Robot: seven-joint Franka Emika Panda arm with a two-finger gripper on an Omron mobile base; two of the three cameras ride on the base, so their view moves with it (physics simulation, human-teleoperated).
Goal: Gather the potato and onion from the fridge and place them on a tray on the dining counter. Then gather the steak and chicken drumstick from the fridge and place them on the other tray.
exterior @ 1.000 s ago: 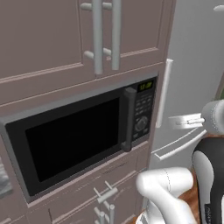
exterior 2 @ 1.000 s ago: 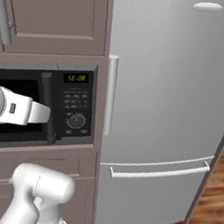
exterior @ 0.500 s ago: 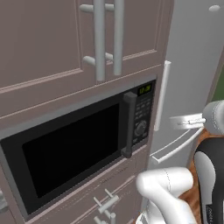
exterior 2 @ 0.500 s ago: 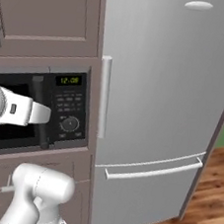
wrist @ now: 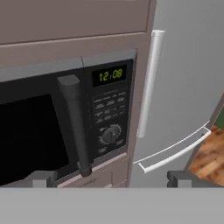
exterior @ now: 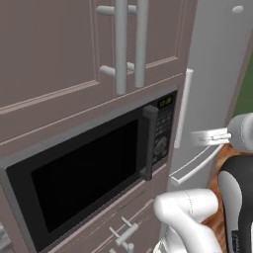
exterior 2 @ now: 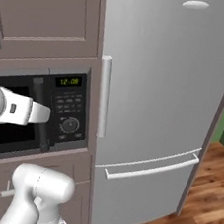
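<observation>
Currently: fridge [exterior 2: 157,85] closed, bar handle [wrist: 148,83] beside the microwave [wrist: 65,127]. Gripper [wrist: 111,178] empty, fingers spread wide apart.

A black microwave [wrist: 65,127] — clock lit green — sits in brown cabinets [exterior: 59,54] above a wood floor [exterior 2: 207,205].

Glossy white rounded arm [exterior: 190,212] shells, a dark band at the joint [exterior: 237,192], small dark marking on a white link [exterior 2: 15,109].
</observation>
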